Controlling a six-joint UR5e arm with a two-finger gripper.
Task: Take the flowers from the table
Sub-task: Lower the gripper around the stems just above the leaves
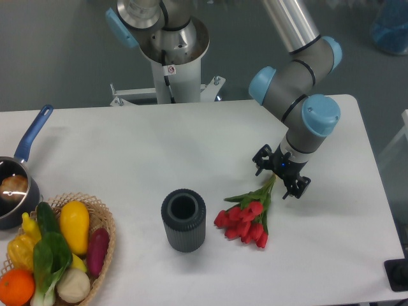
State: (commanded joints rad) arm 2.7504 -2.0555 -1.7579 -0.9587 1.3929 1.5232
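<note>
Looking down from the fixed camera, you are seeing one gripper (281, 173) reaching low over the table (127, 146), its two fingers spread on either side of the stem end of the flowers (247, 221). The jaws are not pressing on the stems. One bunch of red tulips is lying on the table, blooms pointing toward the near edge, just right of one grey vase (183, 220) standing upright. At the left you are getting one wicker basket (102, 217) holding mixed produce, including one orange (14, 287) and one leafy green (51, 255). One blue-handled saucepan (19, 178) is sitting behind it.
</note>
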